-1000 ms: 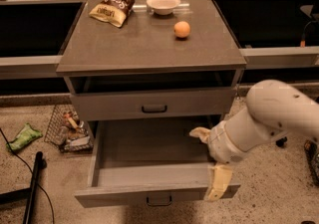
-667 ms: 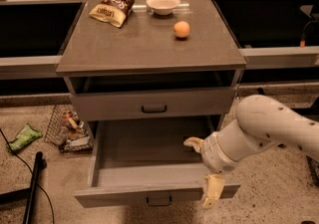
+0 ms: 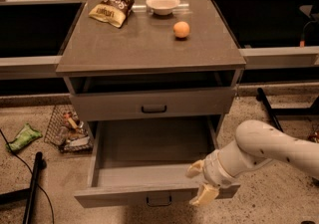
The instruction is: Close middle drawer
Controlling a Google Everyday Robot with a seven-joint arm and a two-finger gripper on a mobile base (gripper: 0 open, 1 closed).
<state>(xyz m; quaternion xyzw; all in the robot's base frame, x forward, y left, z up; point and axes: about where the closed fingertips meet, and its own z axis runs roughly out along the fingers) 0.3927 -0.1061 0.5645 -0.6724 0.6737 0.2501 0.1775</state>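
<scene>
- The floor (image 3: 259,203) is speckled, terrazzo-like stone. A grey cabinet stands on it in front of dark rails, with a wire basket (image 3: 67,129) of litter and a green packet (image 3: 22,137) lying to its left.
- The matt grey worktop (image 3: 139,49) carries a crumpled crisp bag (image 3: 113,4), a shallow pale bowl (image 3: 163,4) and a round orange (image 3: 181,29).
- The middle drawer (image 3: 119,197) is pulled far out beneath the shut upper drawer (image 3: 99,104). It is a wide, shallow grey wooden tray, bare inside, with a flat front and a small dark rectangular pull at the centre.
- The hand (image 3: 193,186), on a smooth cream arm (image 3: 269,148), sits at the right part of that drawer's front. Its two pale fingers (image 3: 195,169) are spread apart, one over the front rim and one before the face. It grips nothing.
- The step in hand looks like bringing the hand flat against the front.
- A good push would run straight back along the runners.
- The contact is off-centre, so the drawer may skew and bind. Shifting towards the pull, or pushing slowly, should help.
- The painted face looks slick, so the fingers should press squarely rather than at a glancing angle.
</scene>
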